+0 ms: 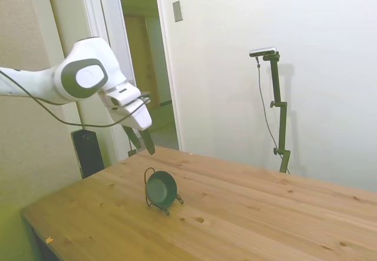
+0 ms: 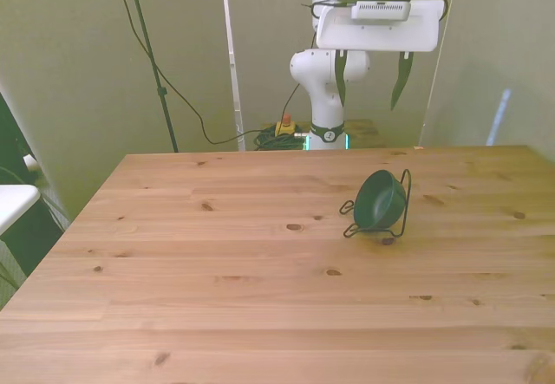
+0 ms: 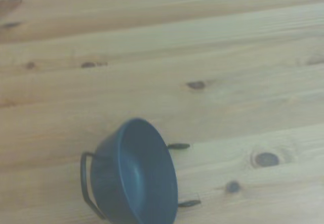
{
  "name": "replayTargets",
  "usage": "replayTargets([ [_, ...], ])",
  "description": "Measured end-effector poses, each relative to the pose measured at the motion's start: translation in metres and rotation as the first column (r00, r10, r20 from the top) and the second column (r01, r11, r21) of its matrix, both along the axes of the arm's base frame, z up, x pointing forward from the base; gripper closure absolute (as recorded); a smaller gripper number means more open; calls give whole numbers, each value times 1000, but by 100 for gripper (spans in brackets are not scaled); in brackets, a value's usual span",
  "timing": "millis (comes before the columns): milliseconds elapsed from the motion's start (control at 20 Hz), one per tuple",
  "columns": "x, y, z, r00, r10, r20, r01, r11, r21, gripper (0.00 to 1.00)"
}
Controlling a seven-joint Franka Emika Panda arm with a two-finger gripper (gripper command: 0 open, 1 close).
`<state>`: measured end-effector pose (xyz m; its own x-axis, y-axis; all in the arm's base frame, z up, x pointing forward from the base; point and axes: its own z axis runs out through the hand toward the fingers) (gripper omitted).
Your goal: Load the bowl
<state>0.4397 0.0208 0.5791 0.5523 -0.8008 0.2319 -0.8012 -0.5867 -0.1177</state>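
The white arm (image 1: 76, 79) reaches in above the tabletop (image 1: 235, 214) with its wrist raised and the claw (image 1: 141, 141) tilted downward. The claw hangs in the air well clear of the wood, and nothing sits between its dark fingers (image 1: 148, 143). In the front view two dark fingers hang below the wide white wrist block (image 2: 376, 27), one at each end and far apart, so the claw is released and carries nothing.

Below the claw and a little farther out from the arm sits the bowl (image 1: 161, 188), small, round and dark green. It does not lie flat: it stands on edge, propped in a thin black wire stand (image 1: 171, 204) whose loop rises behind the rim and whose feet rest on the tabletop. The claw and the bowl are apart, with open air between them.

The bowl's hollow is bare, with only its smooth matte inside showing.

The side view shows the height of the claw over the bowl, which the front view gives less plainly. The front view shows the spread of the fingers. The wrist view looks down from close by on the bowl (image 3: 135, 176) and two of the stand's feet, with the hollow turned aside; it is soft in focus.
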Motion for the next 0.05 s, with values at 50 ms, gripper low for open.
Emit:
replayTargets([
  [50, -11, 7, -6, 998, 33, -45, -34, 999, -8, 0],
])
